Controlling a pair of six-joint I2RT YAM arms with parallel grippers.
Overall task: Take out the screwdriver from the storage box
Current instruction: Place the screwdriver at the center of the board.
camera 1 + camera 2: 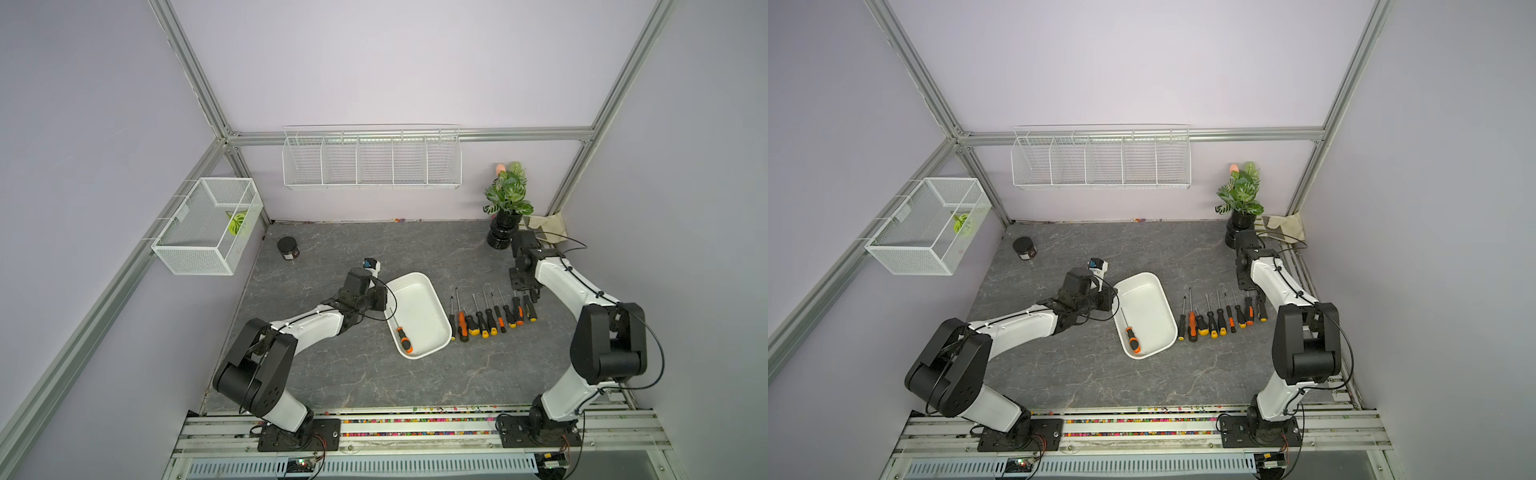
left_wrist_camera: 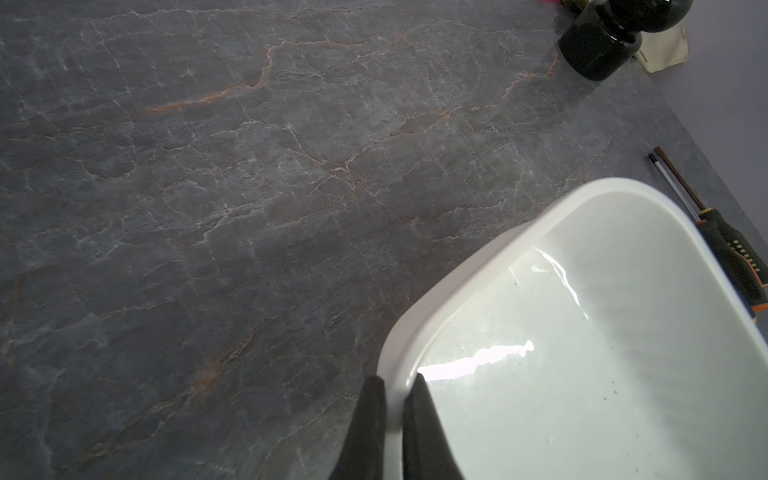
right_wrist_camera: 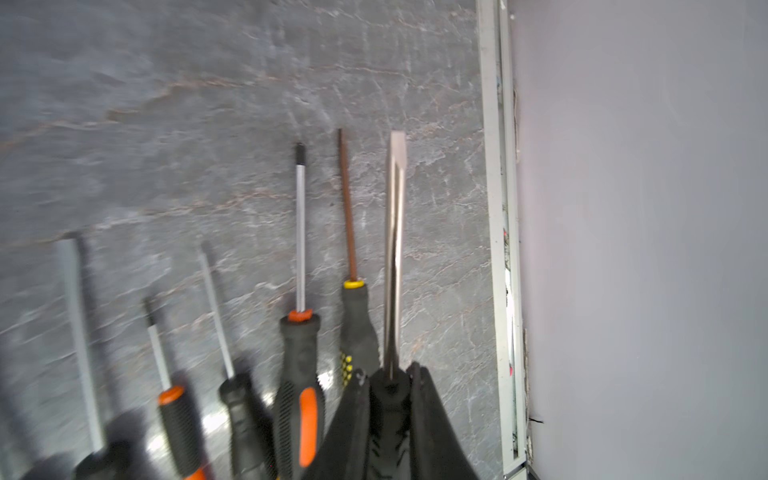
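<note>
The storage box (image 1: 420,303) (image 1: 1148,301), a shallow white tub, lies on the grey table in both top views. A screwdriver (image 1: 404,340) (image 1: 1133,339) with a black and orange handle lies in its near left corner. My left gripper (image 2: 397,386) (image 1: 388,308) is shut on the box's left rim (image 2: 457,286), one finger outside and one inside. My right gripper (image 3: 388,374) (image 1: 535,296) is shut on the black handle of a flat-blade screwdriver (image 3: 395,232), held up above the right end of a row on the table.
Several screwdrivers (image 1: 486,320) (image 3: 299,374) lie side by side right of the box. A potted plant (image 1: 505,232) stands at the back right and a black jar (image 1: 288,248) at the back left. A wire basket (image 1: 208,226) and a wire rack (image 1: 372,160) hang on the walls.
</note>
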